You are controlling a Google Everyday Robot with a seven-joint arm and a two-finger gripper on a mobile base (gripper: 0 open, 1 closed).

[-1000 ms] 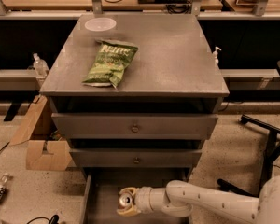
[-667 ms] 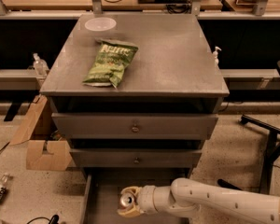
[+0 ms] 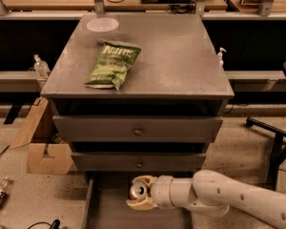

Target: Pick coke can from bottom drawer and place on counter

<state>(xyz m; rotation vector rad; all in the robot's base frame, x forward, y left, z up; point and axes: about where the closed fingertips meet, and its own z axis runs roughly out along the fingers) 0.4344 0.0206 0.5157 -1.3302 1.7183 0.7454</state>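
Gripper (image 3: 132, 193) and coke can (image 3: 138, 191) sit slightly higher in the camera view than a second ago, with the arm raised and shifted slightly right over the open bottom drawer (image 3: 107, 211). Its two fingers are closed on the can, which stands upright between them with its silver top toward the camera, so the pick appears secured and lift-out is judged under way. Next, the can must rise clear of the drawer fronts above and travel to bare bench (image 3: 181, 56), away from the green chip bag (image 3: 113, 65).
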